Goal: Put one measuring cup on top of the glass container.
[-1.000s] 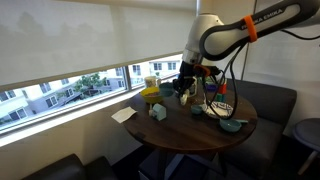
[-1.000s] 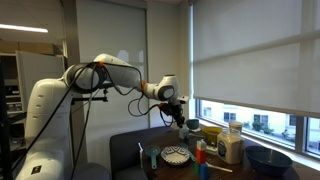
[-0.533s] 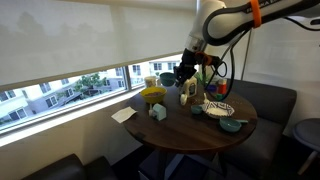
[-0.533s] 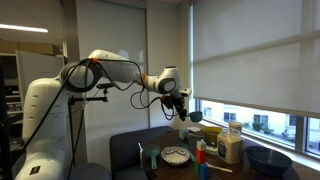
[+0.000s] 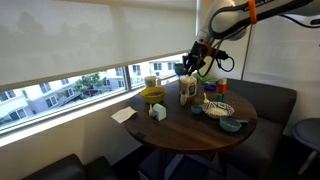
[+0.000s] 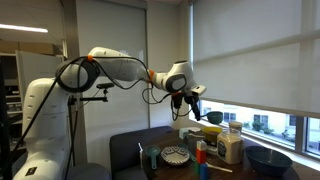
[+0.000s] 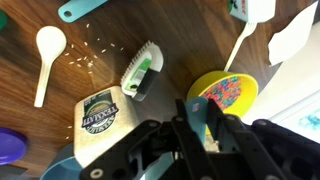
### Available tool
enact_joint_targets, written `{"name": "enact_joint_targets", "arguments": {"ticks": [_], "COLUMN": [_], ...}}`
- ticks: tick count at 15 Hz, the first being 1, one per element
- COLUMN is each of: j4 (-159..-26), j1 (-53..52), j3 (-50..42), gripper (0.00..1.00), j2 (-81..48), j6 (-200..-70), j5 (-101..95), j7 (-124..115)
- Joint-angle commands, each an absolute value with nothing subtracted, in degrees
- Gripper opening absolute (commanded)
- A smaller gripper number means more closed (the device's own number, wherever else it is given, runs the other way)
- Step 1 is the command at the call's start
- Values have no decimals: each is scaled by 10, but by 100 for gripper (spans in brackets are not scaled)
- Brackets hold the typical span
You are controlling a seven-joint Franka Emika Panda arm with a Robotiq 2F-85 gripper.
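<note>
A round dark wooden table [image 5: 175, 135] stands by a window. At its left edge lies a white sheet of paper [image 5: 124, 115]. Right of that is a yellow bowl [image 5: 152, 95], with a small pale box [image 5: 158, 112] on the table just in front of it. Right again stands the glass container [image 5: 187, 93], a tall clear jar with tan contents. The gripper [image 5: 190, 67] hangs a little higher than the jar's top, off to one side of it. In the wrist view the fingers [image 7: 190, 122] stand close together, and they pinch a teal cup. Further right are a patterned plate [image 5: 218, 108] and a teal bowl [image 5: 231, 125]. The wrist view shows the jar off to one side of the fingers, so a straight descent would likely miss its top. A cup set off-centre could slide off. A finger catching the rim could topple the tall jar into the yellow bowl.
</note>
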State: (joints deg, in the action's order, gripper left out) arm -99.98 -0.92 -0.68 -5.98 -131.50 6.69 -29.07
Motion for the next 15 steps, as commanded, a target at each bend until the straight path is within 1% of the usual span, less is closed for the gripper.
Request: {"name": "enact_joint_targets", "arguments": {"ticks": [1,2,3,4,5,8,12,15], "j4": [-969,-977,-981,-978,-978,-951,-931,-923], "j1": [12,13,13,16,16,29,32,31], "j3": [-28,-28,-28,-31,-32,-32,-38,-40], "gripper": [6,6,25,25,6,6,6,6], "j2": [-61,-55,-60,-59,-58,-72,-86,-97], "j6": [-1316,-1336,-1317,-1322,-1325,-1282,-1240,-1243], "j5": [103,109,88,93,95,173,174,167], "j7": [-340,-348,-320,-325,-329,-314,-335,-346]}}
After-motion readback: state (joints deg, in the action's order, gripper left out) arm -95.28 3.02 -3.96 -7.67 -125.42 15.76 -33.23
